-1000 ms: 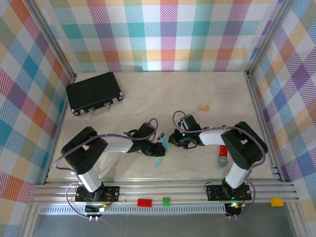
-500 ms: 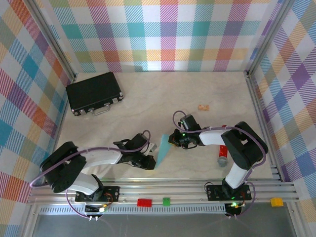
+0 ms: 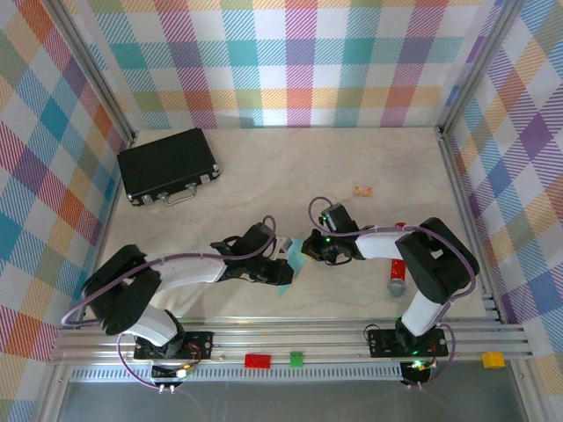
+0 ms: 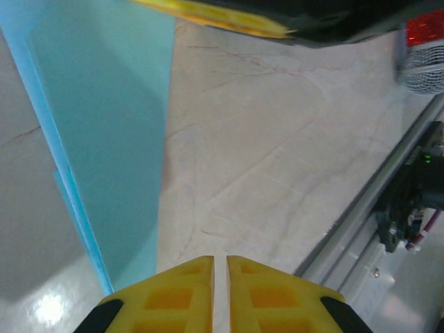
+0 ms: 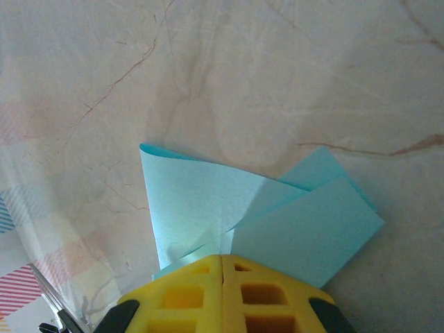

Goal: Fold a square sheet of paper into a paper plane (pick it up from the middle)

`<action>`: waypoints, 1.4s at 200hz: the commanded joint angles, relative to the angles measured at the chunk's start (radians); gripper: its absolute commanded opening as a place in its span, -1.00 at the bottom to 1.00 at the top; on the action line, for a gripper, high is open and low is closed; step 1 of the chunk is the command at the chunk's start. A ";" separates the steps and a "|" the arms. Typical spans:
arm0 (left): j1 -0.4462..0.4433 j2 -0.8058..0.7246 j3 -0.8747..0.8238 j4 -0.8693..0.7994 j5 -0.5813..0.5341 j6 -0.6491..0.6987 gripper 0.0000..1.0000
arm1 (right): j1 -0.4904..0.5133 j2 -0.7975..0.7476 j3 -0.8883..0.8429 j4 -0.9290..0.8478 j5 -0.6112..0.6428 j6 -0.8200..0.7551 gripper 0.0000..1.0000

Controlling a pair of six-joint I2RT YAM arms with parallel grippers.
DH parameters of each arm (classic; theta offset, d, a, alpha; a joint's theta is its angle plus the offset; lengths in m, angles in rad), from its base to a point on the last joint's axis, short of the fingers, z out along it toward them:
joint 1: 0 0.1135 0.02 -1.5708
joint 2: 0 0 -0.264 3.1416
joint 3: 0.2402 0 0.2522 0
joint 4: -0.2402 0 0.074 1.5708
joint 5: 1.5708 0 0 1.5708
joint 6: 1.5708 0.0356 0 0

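The paper plane, a folded light turquoise-blue piece, is at the table's near middle between both grippers. My right gripper is shut on its layered edge; in the right wrist view the folded flaps fan out just beyond my closed yellow fingertips. My left gripper lies over the paper's lower part. In the left wrist view its jaws are together with only a thin slit and nothing in it. The paper stands on edge to their left.
A black case lies at the back left. A small tan scrap sits behind the right arm. A red microphone with a silver mesh head rests on the table to the right. The aluminium rail runs along the near edge.
The left arm pulled back toward the near left, then swung in again so its gripper is at the paper's lower part. The right gripper kept its hold and hardly moved.
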 commanded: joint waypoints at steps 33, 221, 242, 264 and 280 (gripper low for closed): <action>-0.003 0.038 -0.149 0.036 0.076 -0.036 -0.81 | -0.007 0.013 -0.042 -0.149 0.105 -0.014 -1.00; 0.185 -0.337 -0.192 -0.030 -0.027 -0.064 -0.72 | 0.001 -0.466 -0.118 -0.281 0.208 -0.052 -0.57; 0.216 -0.341 -0.213 -0.005 -0.010 -0.094 -0.69 | 0.001 -0.547 -0.169 -0.293 0.232 -0.016 -0.53; 0.243 -0.310 -0.202 0.019 0.033 -0.105 -0.56 | 0.001 -0.575 -0.220 -0.260 0.228 0.047 -0.54; 0.255 -0.263 -0.173 0.044 0.075 -0.107 -0.52 | 0.001 -0.553 -0.214 -0.273 0.227 0.079 -0.60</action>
